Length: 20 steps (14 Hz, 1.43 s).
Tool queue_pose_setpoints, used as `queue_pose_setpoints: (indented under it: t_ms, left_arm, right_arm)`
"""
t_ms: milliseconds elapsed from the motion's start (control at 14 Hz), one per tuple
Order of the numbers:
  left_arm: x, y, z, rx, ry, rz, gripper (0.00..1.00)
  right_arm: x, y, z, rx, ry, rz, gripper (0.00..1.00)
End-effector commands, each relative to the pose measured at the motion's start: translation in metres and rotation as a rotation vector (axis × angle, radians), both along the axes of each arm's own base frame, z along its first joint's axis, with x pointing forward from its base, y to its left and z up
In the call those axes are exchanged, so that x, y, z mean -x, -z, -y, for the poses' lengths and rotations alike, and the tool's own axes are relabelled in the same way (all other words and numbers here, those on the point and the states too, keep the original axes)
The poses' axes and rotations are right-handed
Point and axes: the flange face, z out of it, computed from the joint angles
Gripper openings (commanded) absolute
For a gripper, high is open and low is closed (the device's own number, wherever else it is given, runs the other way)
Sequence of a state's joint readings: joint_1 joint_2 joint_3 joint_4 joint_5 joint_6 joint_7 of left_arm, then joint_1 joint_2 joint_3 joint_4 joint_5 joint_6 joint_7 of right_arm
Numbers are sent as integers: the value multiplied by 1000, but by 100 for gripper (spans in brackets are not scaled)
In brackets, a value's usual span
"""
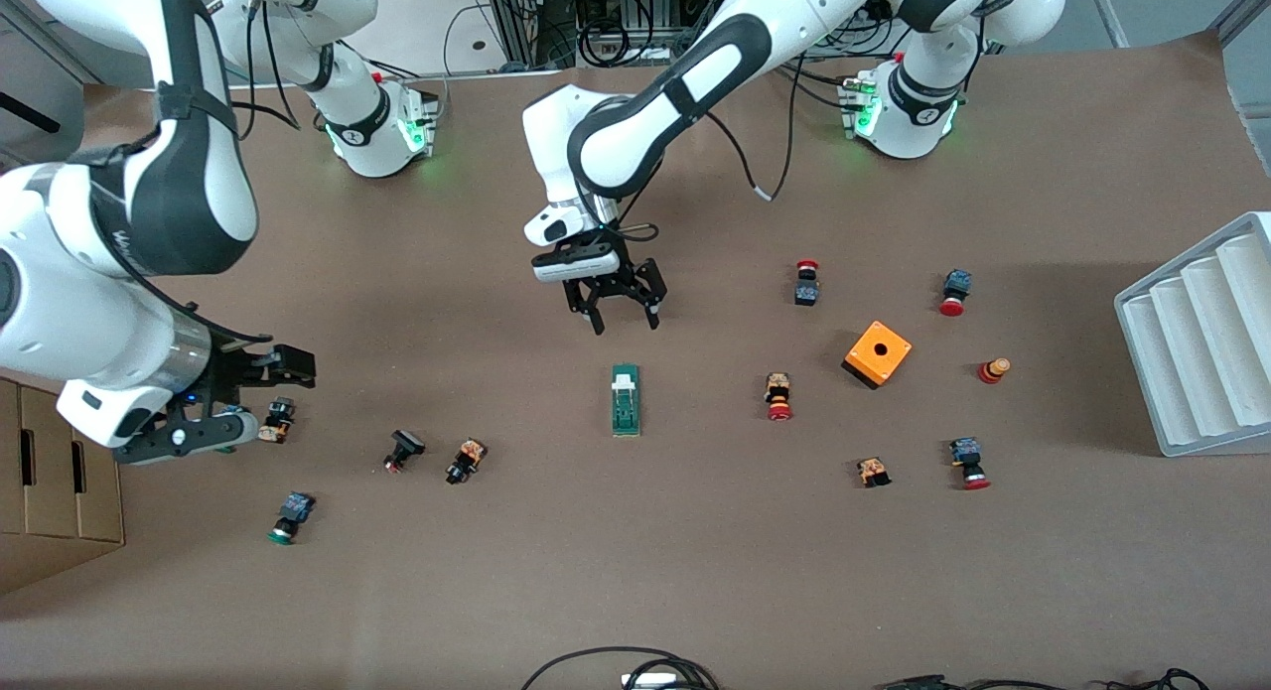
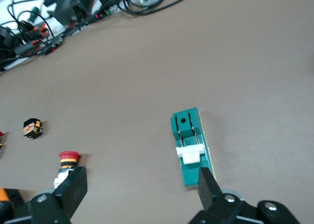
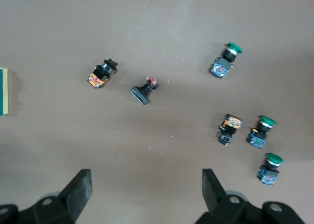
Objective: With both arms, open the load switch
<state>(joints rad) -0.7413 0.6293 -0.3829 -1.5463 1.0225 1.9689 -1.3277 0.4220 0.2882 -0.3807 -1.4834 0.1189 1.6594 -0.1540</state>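
Observation:
The load switch (image 1: 626,400) lies flat on the brown table near its middle, a narrow dark-green block with its white sliding piece (image 2: 190,153) toward one end. My left gripper (image 1: 626,323) hangs open over bare table just off that white-piece end, touching nothing. In the left wrist view the load switch (image 2: 190,145) lies close to one finger of the left gripper (image 2: 141,187), outside the gap. My right gripper (image 1: 260,404) is open and empty over the push buttons at the right arm's end. In the right wrist view, the right gripper (image 3: 146,189) frames bare table, and the load switch (image 3: 4,91) shows only an edge.
An orange cube with a hole (image 1: 877,353) and red-capped push buttons (image 1: 777,397) lie toward the left arm's end. More buttons (image 1: 464,461) lie toward the right arm's end. A white ribbed rack (image 1: 1201,333) stands at the table's edge, a cardboard box (image 1: 50,482) at the other.

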Motion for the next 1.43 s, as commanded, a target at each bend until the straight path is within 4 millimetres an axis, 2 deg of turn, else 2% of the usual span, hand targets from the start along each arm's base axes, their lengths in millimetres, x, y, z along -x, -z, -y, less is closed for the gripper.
queue_pose_setpoints:
  t_ms: [0, 214, 357, 500, 714, 929, 1071, 1143, 1286, 1357]
  left_arm:
    - [-32, -52, -23, 3, 37, -127, 100]
    - [-61, -96, -50, 37, 56, -229, 100]
    - [-83, -123, -75, 60, 61, -280, 100]
    - [-97, -150, -99, 92, 71, -329, 100]
    - [-128, -190, -154, 120, 66, -424, 100]
    - [-154, -227, -212, 143, 55, -508, 100]
    - [-166, -246, -255, 167, 33, -547, 100]
    - [-174, -249, -279, 178, 12, -571, 100]
    - [-191, -254, -335, 207, -42, -631, 100]
    - [-199, -262, -362, 233, -41, -644, 100]
  right_arm:
    - [8, -14, 10, 0, -33, -5, 100]
    - [11, -22, 43, -10, 14, -7, 100]
    - [11, -25, 70, -15, 27, -2, 100]
    - [11, -25, 87, -22, 27, 5, 100]
    - [8, -19, 66, -48, -22, -3, 100]
    - [9, -25, 45, 12, -79, 14, 100]
    - [7, -33, 55, 2, -70, 58, 100]
    - [7, -35, 60, -5, -63, 65, 100]
    - [5, -28, 68, -3, -48, 56, 100]
    - [5, -28, 70, -1, -45, 52, 100]
